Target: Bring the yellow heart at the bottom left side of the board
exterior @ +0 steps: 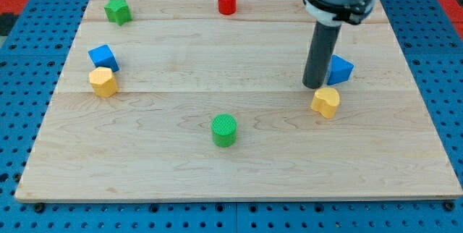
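Note:
The yellow heart (326,102) lies right of the board's middle. My tip (315,86) stands just above and slightly left of it, close to its top edge; I cannot tell if they touch. A blue block (340,69) sits right behind the rod, on its right side. At the view's left, a second yellow block (103,82) lies against a blue cube (103,57).
A green cylinder (224,129) stands at the lower middle. A green star-like block (117,10) is at the top left. A red cylinder (227,1) is at the top middle. The wooden board (239,179) lies on a blue pegboard.

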